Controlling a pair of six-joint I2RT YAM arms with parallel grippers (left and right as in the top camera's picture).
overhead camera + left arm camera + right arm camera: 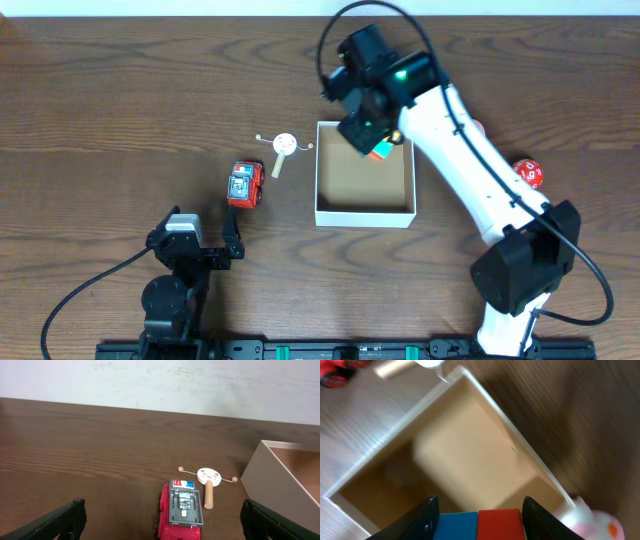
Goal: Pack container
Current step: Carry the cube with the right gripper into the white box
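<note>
The container (365, 214) is a square white box with a brown inside, standing at mid-table; it also fills the right wrist view (512, 427) and shows at the right edge of the left wrist view (272, 477). My right gripper (372, 140) hangs over its far right corner, shut on a colour-tiled cube (380, 152). Blue and red faces of the cube (480, 525) show between the black fingers (427, 517). My left gripper (195, 232) stands open near the front edge, its fingers wide apart in front of a red toy truck (181, 510).
The red truck (245, 185) lies left of the container, with a small white rattle drum (284, 146) on a wooden stick beside it. A red many-sided die (527, 172) sits to the right. A pink-and-white toy (592, 522) lies just outside the container's far right corner.
</note>
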